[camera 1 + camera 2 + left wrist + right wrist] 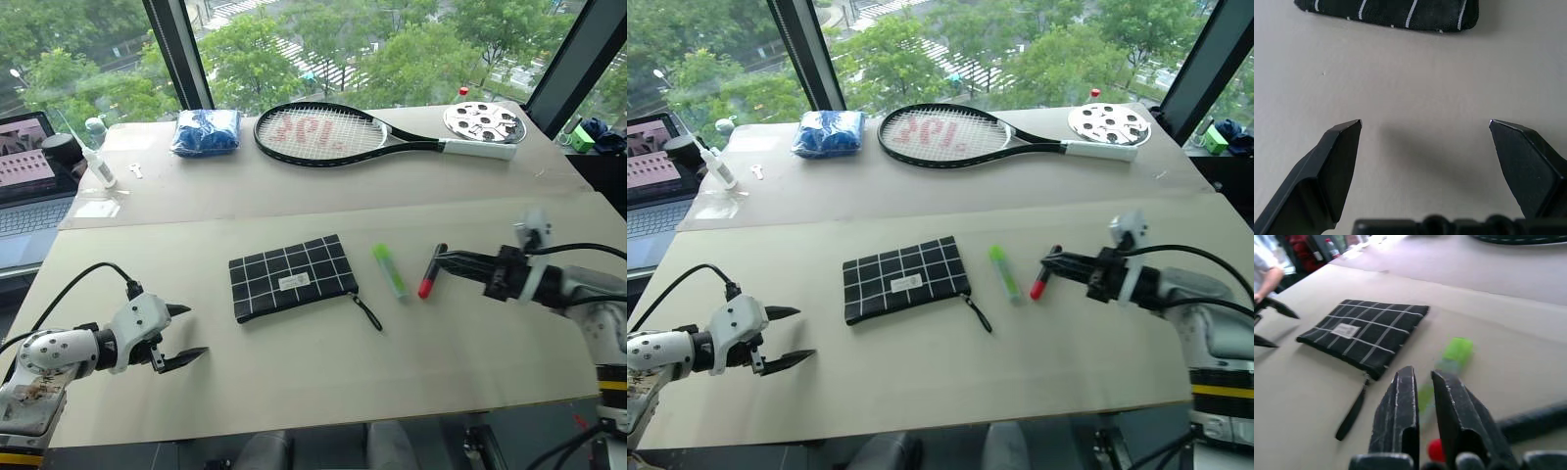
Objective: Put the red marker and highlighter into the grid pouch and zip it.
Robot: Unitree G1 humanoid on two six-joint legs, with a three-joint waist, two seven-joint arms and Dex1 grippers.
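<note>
The grid pouch (291, 277) lies flat at the middle of the table, with its black pull cord (367, 311) trailing off the right end. Just right of it lies the green highlighter (389, 270), and beside that the red marker (428, 282), red cap nearest me. My right gripper (441, 261) is nearly shut and points left, its tips right over the marker's barrel. In the right wrist view the red cap (1436, 449) shows under the slightly parted fingers (1400, 401), with nothing clamped between them. My left gripper (186, 333) hangs open over bare table, left of and nearer than the pouch (1400, 12).
At the back lie a tennis racket (333, 132), a blue bag (206, 132) and a round perforated disc (483, 121). A laptop (29, 186) and a small bottle (98, 157) sit at the far left. A seam (294, 211) crosses the table behind the pouch.
</note>
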